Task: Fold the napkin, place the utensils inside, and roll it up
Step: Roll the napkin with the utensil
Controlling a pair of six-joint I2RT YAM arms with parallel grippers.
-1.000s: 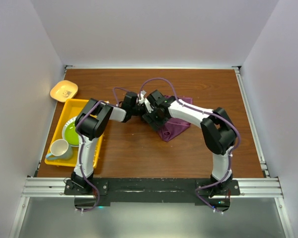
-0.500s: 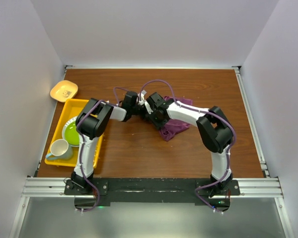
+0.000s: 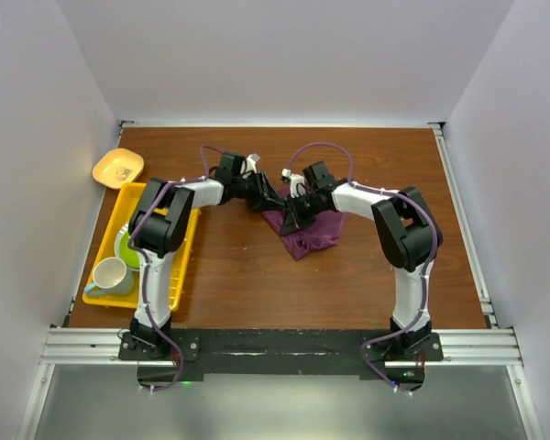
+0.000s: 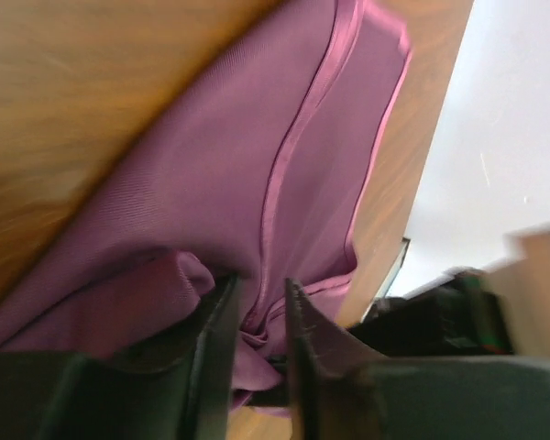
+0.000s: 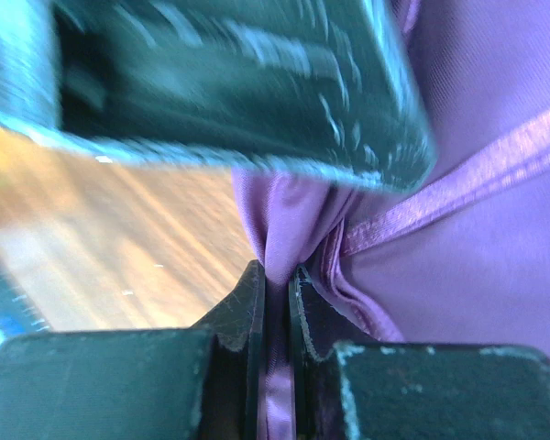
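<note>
Right pincer [image 5: 275, 275]: clamped on napkin [image 3: 304, 231] hem.
Left pincer [image 4: 259, 286]: narrowly parted around bunched cloth.
Fold: I'd carry the pinched edge low over the bench [image 3: 238, 275], hems aligned.

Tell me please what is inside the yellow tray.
A green plate and a pale cup lie in the yellow tray. The left arm covers part of the tray, so anything beneath it cannot be seen.
</note>
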